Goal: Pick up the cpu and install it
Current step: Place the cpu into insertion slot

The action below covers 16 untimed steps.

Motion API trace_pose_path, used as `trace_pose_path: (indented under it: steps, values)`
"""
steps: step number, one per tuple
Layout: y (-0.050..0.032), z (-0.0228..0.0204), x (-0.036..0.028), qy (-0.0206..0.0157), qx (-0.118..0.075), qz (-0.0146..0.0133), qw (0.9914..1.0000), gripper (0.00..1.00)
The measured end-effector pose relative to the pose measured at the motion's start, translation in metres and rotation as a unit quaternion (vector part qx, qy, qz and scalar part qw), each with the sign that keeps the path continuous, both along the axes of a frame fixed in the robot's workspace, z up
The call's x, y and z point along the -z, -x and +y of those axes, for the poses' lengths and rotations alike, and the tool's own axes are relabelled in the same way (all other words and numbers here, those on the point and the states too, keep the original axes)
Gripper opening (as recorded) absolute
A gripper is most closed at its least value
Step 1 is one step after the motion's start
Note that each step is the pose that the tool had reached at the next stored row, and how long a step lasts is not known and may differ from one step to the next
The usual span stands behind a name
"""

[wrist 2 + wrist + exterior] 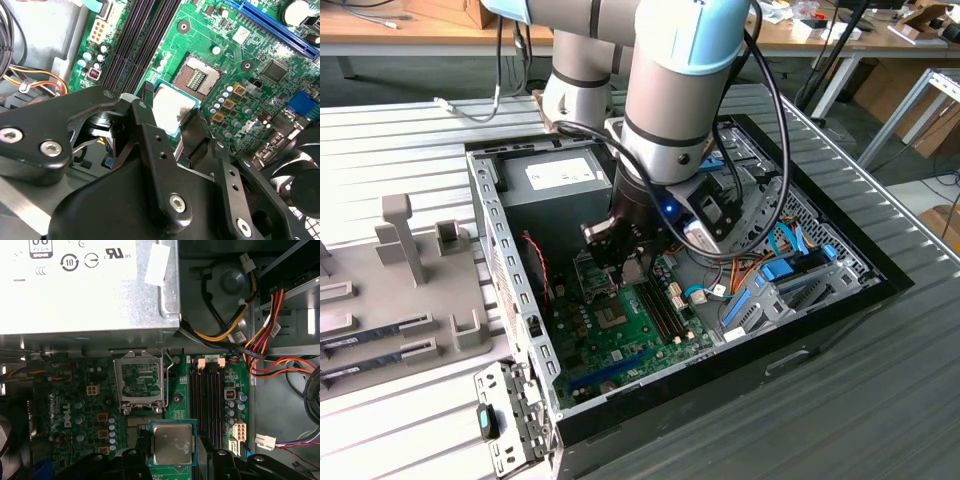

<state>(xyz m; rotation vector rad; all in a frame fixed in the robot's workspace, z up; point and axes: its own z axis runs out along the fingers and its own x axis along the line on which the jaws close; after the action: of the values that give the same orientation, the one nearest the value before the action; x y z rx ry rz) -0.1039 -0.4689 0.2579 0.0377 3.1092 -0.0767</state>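
**Above the motherboard [210, 25]: cpu [172, 444] gripped, not yet seated**

Inside the open computer case [505, 250], the step in hand is carrying the chip to its place. The jaws are closed narrowly on the cpu, one on each of two opposite edges, with its metal top facing up. In both wrist views the chip hangs just beside the open socket [197, 75] and close alongside the black memory slots [207, 405], not over the socket itself. Whether its underside is clear of the board is hard to judge; it looks lifted. By my reading, seating calls for the chip to sit square over the socket, level and correctly turned, with very little force, since the contacts would bend easily.

The case also holds the grey power supply [560, 178] against one wall, and bundles of coloured cables [215, 335]. The memory slots look empty. On the counter [410, 130], at the exterior view's left, a grey tray [420, 300] holds long dark memory sticks [380, 328] in its grooves.
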Motion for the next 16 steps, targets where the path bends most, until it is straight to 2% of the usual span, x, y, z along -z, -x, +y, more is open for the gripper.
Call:
trace_pose_path:
  steps: [16]
  values:
    - [0.0, 0.0, 0.0038, 0.0, 0.0, 0.0, 1.0, 0.47]
